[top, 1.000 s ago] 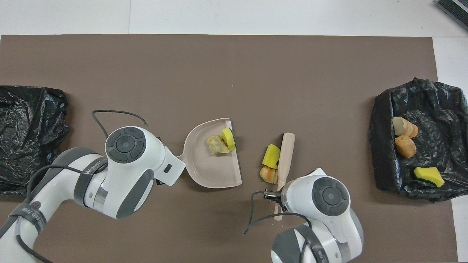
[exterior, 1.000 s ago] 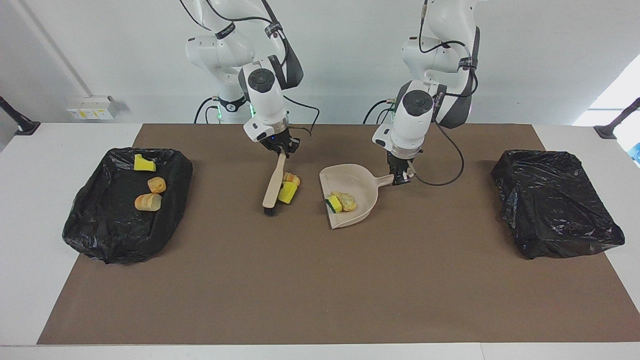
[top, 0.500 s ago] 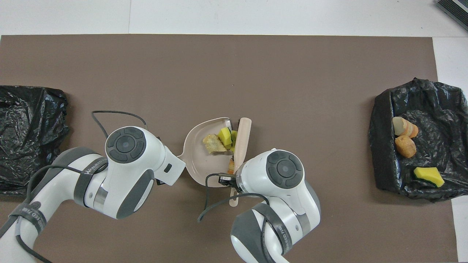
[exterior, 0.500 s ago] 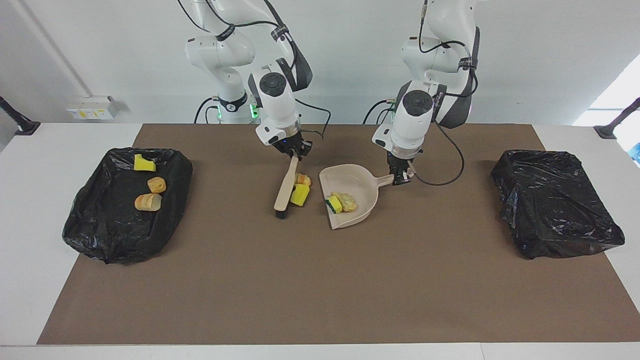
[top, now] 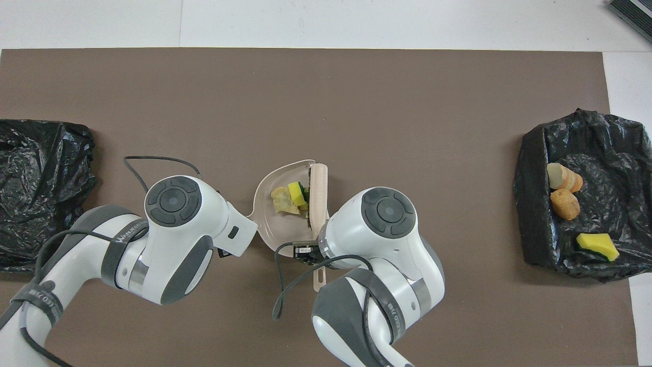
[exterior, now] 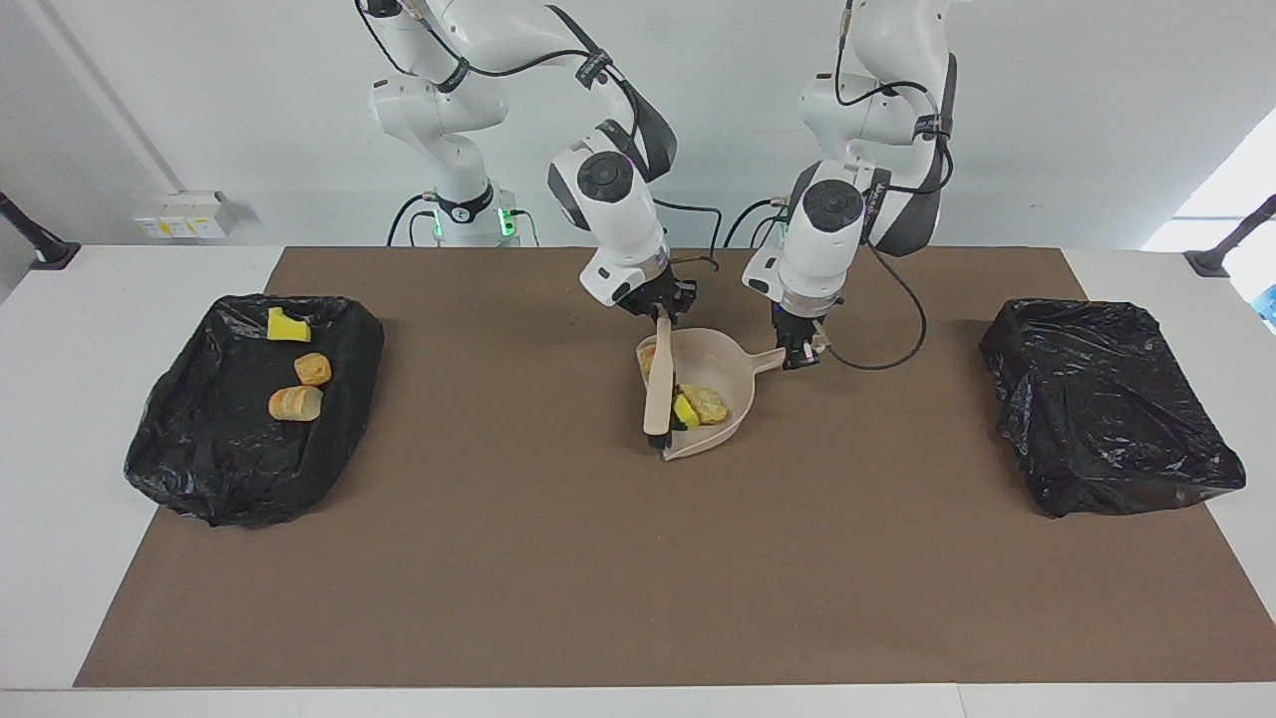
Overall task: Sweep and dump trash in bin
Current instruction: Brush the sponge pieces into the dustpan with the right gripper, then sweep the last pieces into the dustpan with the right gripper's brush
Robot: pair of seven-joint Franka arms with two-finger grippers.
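Both arms are bent low over the middle of the brown mat [exterior: 638,558], working close together. The right gripper [exterior: 662,305] is clamped on the handle of the beige brush [exterior: 658,384], which slants down so that its dark bristles rest at the open mouth of the beige dustpan [exterior: 733,361]. The left gripper [exterior: 797,351] is closed tight on the dustpan's short handle, holding the pan flat on the mat with its mouth turned toward the right arm's end of the table. Inside the pan, pressed up against the brush head, lies some of the trash: a yellow-and-green sponge chunk [top: 295,192] and a pale, flaky bread piece [top: 281,200] just beside it, touching. From the facing side a sliver of another golden piece [exterior: 648,357] shows in the pan by the brush handle; how many bits are under the brush I cannot tell. At the right arm's end of the table sits a bin lined with a black bag [exterior: 174,454], and in it rest three more pieces: a yellow sponge chunk [exterior: 287,325] nearest the robots, then a small golden bread piece [exterior: 313,369], then a larger bread piece [exterior: 295,403] farthest from them. At the left arm's end sits a second black-bagged bin [exterior: 1107,409], well apart from the pan.
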